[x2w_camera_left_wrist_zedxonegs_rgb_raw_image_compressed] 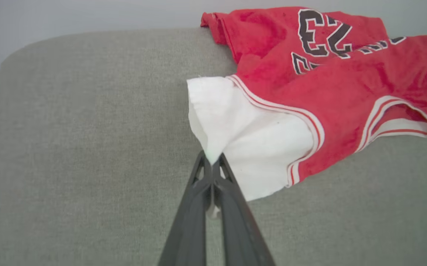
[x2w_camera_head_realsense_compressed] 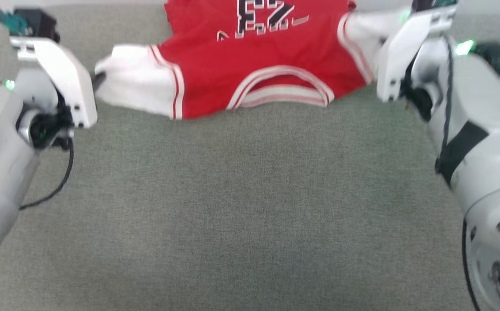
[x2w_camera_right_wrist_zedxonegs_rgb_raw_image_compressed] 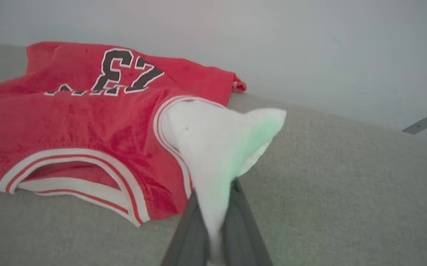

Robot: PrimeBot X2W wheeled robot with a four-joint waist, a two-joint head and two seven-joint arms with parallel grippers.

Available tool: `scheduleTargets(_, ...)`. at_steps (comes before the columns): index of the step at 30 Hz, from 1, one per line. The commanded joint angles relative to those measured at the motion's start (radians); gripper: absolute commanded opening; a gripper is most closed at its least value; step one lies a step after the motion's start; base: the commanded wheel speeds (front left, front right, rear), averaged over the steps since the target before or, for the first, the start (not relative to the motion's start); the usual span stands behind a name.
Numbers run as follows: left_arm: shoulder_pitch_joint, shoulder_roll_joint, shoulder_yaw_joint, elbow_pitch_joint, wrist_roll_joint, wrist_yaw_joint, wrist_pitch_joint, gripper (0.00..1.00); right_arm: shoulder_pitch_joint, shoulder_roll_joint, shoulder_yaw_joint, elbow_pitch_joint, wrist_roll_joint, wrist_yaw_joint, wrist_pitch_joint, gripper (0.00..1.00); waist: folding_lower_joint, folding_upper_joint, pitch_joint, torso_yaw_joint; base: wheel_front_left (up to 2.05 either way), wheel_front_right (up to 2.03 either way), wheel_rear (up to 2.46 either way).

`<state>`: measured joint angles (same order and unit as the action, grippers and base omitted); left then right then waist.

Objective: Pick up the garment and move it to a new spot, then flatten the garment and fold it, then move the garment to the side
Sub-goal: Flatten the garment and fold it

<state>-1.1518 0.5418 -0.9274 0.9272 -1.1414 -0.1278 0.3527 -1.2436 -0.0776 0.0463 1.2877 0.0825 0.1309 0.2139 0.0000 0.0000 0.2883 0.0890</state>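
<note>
Head view: finds the garment (x2w_camera_head_realsense_compressed: 250,73) lying spread along the far edge of the grey upholstered surface (x2w_camera_head_realsense_compressed: 250,207), red body buckled across the lettering, striped neck opening (x2w_camera_head_realsense_compressed: 282,86) turned towards the near edge, block numerals (x2w_camera_head_realsense_compressed: 267,17) cut off by the top of the frame. Shows the left-hand white sleeve (x2w_camera_head_realsense_compressed: 133,82) stretched towards the surface's left edge, with a dark fingertip of the left gripper (x2w_camera_head_realsense_compressed: 99,80) touching its outer end. Shows the right-hand white sleeve (x2w_camera_head_realsense_compressed: 364,30) stretched towards the far right corner, ending behind a pale wrist housing (x2w_camera_head_realsense_compressed: 399,52)

Left wrist view: catches the left gripper (x2w_camera_left_wrist_zedxonegs_rgb_raw_image_compressed: 212,162) clamped tight on the outer hem of the left-hand white sleeve (x2w_camera_left_wrist_zedxonegs_rgb_raw_image_compressed: 250,140), a pinch of white cloth squeezed between the two dark fingers (x2w_camera_left_wrist_zedxonegs_rgb_raw_image_compressed: 191,221) and gathered into a peak. Places the rest of the garment (x2w_camera_left_wrist_zedxonegs_rgb_raw_image_compressed: 346,92) on the surface (x2w_camera_left_wrist_zedxonegs_rgb_raw_image_compressed: 88,147), reaching its far edge, numerals (x2w_camera_left_wrist_zedxonegs_rgb_raw_image_compressed: 324,35) upside down

Right wrist view: catches the right gripper (x2w_camera_right_wrist_zedxonegs_rgb_raw_image_compressed: 215,192) pinched closed on the right-hand white sleeve (x2w_camera_right_wrist_zedxonegs_rgb_raw_image_compressed: 217,144), cloth draped over and between the fingers (x2w_camera_right_wrist_zedxonegs_rgb_raw_image_compressed: 243,229) and tinged green. Places the garment (x2w_camera_right_wrist_zedxonegs_rgb_raw_image_compressed: 69,125) on the surface (x2w_camera_right_wrist_zedxonegs_rgb_raw_image_compressed: 346,184), far hem at the far edge before a pale wall (x2w_camera_right_wrist_zedxonegs_rgb_raw_image_compressed: 309,44), neck opening (x2w_camera_right_wrist_zedxonegs_rgb_raw_image_compressed: 69,177) facing the near edge
</note>
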Motion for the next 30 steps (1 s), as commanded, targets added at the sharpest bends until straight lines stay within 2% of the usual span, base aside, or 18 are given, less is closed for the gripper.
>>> scheduleTargets(1, 0.035, 0.025, -0.005, -0.026, -0.013, -0.002, 0.016, 0.0, 0.042, -0.003, 0.031, -0.002, 0.038, 0.0, 0.031, 0.0, 0.0, 0.0, -0.027, -0.003, 0.0, 0.0, 0.0)
scheduleTargets(5, 0.1, 0.055, -0.011, -0.074, -0.028, 0.02, 0.047, 0.0, 0.102, -0.011, 0.081, -0.017, 0.099, 0.0, 0.092, 0.0, 0.0, 0.0, -0.055, -0.006, 0.0, 0.0, 0.0)
scheduleTargets(10, 0.219, 0.124, -0.014, -0.223, -0.054, 0.084, 0.068, 0.0, 0.238, -0.04, 0.186, -0.109, 0.221, 0.0, 0.217, 0.0, 0.0, 0.0, -0.101, -0.008, 0.0, 0.0, 0.0)
scheduleTargets(14, 0.346, 0.2, -0.01, -0.398, -0.084, 0.169, 0.069, 0.0, 0.38, -0.106, 0.28, -0.277, 0.34, 0.0, 0.337, 0.0, 0.0, 0.0, -0.134, -0.01, 0.0, 0.0, 0.0)
scheduleTargets(18, 0.479, 0.288, 0.003, -0.603, -0.116, 0.282, 0.045, 0.0, 0.534, -0.208, 0.336, -0.508, 0.452, 0.0, 0.471, 0.0, 0.0, 0.0, -0.152, -0.013, 0.0, 0.0, 0.0)
scheduleTargets(20, 0.547, 0.334, 0.009, -0.697, -0.139, 0.338, 0.034, 0.0, 0.612, -0.265, 0.337, -0.619, 0.49, 0.0, 0.539, 0.0, 0.0, 0.0, -0.158, -0.014, 0.0, 0.0, 0.0)
scheduleTargets(24, 0.664, 0.411, 0.02, -0.865, -0.176, 0.439, 0.012, 0.0, 0.771, -0.338, 0.285, -0.835, 0.541, 0.0, 0.675, 0.0, 0.0, 0.0, -0.163, -0.012, 0.0, 0.0, 0.0)
scheduleTargets(27, 0.738, 0.458, 0.02, -0.961, -0.201, 0.497, -0.004, 0.0, 0.886, -0.36, 0.223, -0.977, 0.547, 0.0, 0.767, 0.0, 0.0, 0.0, -0.165, -0.008, 0.0, 0.0, 0.0)
scheduleTargets(30, 0.795, 0.493, 0.018, -1.029, -0.207, 0.542, -0.023, 0.0, 1.001, -0.345, 0.15, -1.104, 0.534, 0.0, 0.859, 0.0, 0.0, 0.0, -0.165, -0.004, 0.0, 0.0, 0.0)
